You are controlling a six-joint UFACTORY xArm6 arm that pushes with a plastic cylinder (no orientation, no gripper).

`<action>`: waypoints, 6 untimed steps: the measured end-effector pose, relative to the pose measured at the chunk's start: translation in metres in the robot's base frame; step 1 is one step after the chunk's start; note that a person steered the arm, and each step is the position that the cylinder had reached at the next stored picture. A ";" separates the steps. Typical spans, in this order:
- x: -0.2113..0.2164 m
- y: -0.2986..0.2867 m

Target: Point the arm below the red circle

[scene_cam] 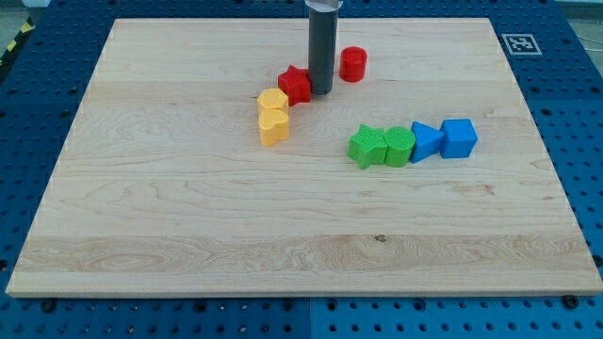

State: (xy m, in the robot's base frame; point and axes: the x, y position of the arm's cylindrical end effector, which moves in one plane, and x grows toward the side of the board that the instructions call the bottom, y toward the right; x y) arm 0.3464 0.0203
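At the upper centre of the frame, a yellow hexagonal block (272,100) sat touching a yellow heart-shaped block (273,126) just below it. Right of that pair lay a red star block (294,85), and my tip (320,91) stood pressed against the star's right side. The rod had nothing to clench or release; it carried no block and merely rested beside the star.

The red circle (352,64), a short upright cylinder, stood up and to the right of my tip, near it but apart. The spot wanted, just under the circle toward the frame's bottom, lay a short way to the tip's right and roughly level with it. I judged the path there free: bare wooden board (188,207) lay between, so a rightward slide should not disturb the circle unless it drifted upward.

Farther right and lower, well clear of that path, ran a touching row: green star block (366,146), green rounded block (399,146), blue triangular block (426,140), blue cube (459,137).
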 end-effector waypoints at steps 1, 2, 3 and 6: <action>0.000 -0.017; 0.000 -0.026; 0.000 -0.026; -0.004 0.022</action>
State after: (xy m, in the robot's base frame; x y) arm 0.3420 0.0424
